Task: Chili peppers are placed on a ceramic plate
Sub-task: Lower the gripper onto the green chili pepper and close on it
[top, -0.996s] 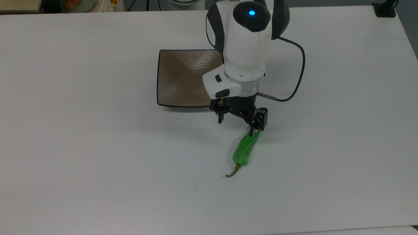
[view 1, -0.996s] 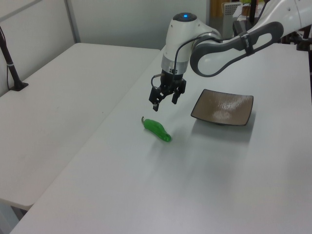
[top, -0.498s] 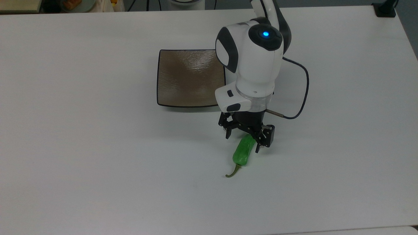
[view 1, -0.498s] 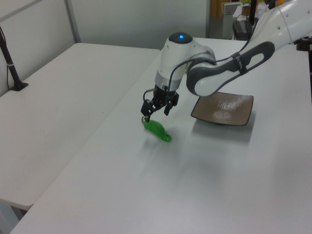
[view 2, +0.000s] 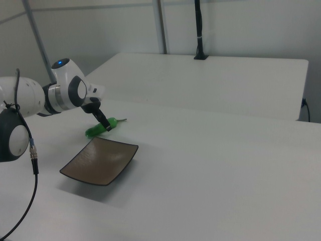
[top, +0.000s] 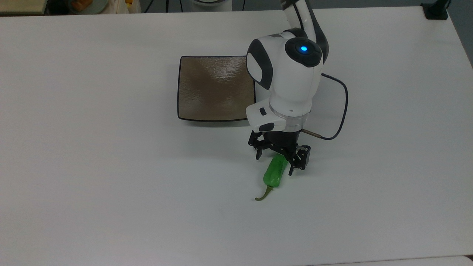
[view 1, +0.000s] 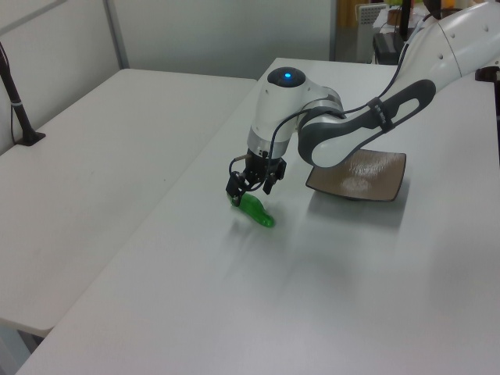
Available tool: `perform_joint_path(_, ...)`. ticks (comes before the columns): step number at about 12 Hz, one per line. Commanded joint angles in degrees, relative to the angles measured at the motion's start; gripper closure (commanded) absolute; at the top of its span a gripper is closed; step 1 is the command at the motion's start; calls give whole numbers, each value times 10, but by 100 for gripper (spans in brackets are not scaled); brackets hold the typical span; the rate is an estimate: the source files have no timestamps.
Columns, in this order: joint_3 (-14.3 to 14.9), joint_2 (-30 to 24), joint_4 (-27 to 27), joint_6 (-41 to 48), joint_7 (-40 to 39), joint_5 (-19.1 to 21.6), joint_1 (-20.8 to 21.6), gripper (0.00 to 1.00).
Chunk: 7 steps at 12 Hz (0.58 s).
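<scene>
I judged the job barely begun: the long glossy green chili pepper [top: 274,173] lay on the white table [top: 111,166] just beside the empty square brown-grey ceramic plate [top: 214,88], off its near corner in the top view. My black two-finger gripper [top: 275,162] stood spread astride the pepper's blunt end, not pinching it. Grasp, lift and placement remained. Its thin olive stem [top: 263,195] curled away from the plate.

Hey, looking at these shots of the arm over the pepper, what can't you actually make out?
- Top view: the tip end of the long glossy green chili pepper is covered by the black two-finger gripper.
- Top view: the square brown-grey ceramic plate has its right corner behind the white wrist.
- Left view: the plate's far-left corner is behind the forearm.
</scene>
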<state>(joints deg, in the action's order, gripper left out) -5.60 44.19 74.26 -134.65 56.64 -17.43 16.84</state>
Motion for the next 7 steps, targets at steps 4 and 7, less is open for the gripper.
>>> perform_joint_path(4,-4,17,-12,-8,28,-16,4,37)
perform_joint_path(7,-4,19,-8,-46,27,-15,0,70)
